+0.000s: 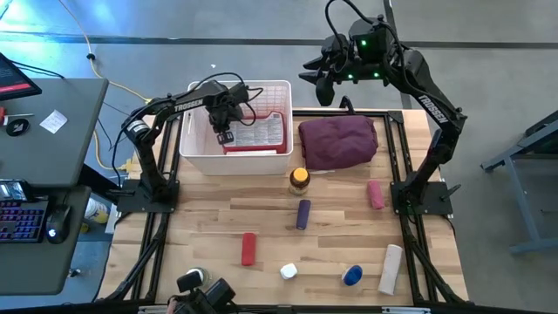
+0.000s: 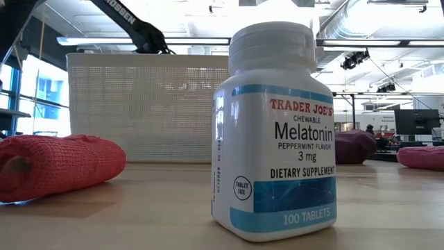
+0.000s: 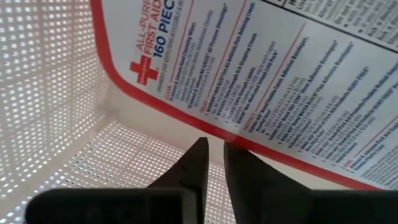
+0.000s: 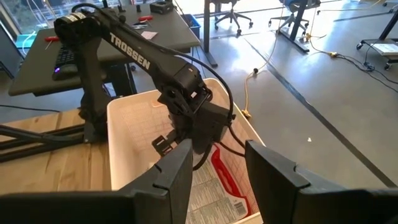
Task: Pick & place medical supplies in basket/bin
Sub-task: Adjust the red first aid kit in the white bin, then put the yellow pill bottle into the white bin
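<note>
The white lattice basket stands at the table's far left. The flat red first-aid case lies inside it, label up, and takes up the upper right of the left wrist view. My left gripper reaches down into the basket. Its fingers stand a narrow gap apart at the case's red rim. My right gripper hangs open above the far edge, its fingers partly apart. Loose on the table are a red roll, a purple cylinder, a pink roll and a white melatonin bottle. My left gripper has its fingertips right at the case's red rim, coming from above into the basket. Nothing shows between the fingers, and I cannot tell whether they touch the case. The case rests in the basket.
A maroon cloth bundle lies right of the basket. Nearer are an amber bottle with a yellow cap, a blue item and a white cylinder. A desk with a keyboard stands to the left.
</note>
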Tool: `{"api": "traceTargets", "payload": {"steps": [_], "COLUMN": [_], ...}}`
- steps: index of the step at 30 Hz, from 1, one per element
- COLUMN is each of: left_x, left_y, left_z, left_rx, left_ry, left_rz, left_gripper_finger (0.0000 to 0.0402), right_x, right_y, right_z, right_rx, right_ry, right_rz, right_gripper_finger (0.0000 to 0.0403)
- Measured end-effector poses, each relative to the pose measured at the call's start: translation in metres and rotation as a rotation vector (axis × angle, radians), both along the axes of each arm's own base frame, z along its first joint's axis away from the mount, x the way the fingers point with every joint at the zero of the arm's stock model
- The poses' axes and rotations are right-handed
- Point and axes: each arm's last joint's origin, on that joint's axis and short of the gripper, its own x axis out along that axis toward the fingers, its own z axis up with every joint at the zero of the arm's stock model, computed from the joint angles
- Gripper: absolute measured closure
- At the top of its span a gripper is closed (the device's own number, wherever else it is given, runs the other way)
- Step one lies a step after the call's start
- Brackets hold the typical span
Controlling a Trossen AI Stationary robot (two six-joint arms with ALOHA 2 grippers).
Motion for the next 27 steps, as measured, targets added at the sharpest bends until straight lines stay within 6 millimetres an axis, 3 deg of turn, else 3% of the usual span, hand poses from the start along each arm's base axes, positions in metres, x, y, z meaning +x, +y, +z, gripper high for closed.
{"api": "traceTargets", "payload": {"steps": [13, 19, 27], "left_x": [-0.002, 0.001, 0.007], "left_y": [-0.001, 0.003, 0.003], "left_z": [0.004, 0.027, 0.071], "left_rx": [0.008, 0.04, 0.064], "left_ry": [0.022, -0.007, -0.086], "left_rz": [0.067, 0.142, 0.2], "left_gripper_finger": [0.0362, 0.0369, 0.0334], "right_x": [-0.001, -0.001, -0.002], "right_y": [0.0, 0.0, 0.001], "right_z": [-0.002, -0.002, -0.004], "right_rx": [0.015, 0.014, 0.025], "right_ry": [0.022, 0.022, 0.04], "right_rz": [0.0, -0.001, -0.003], "right_gripper_finger": [0.0263, 0.0263, 0.0263]}}
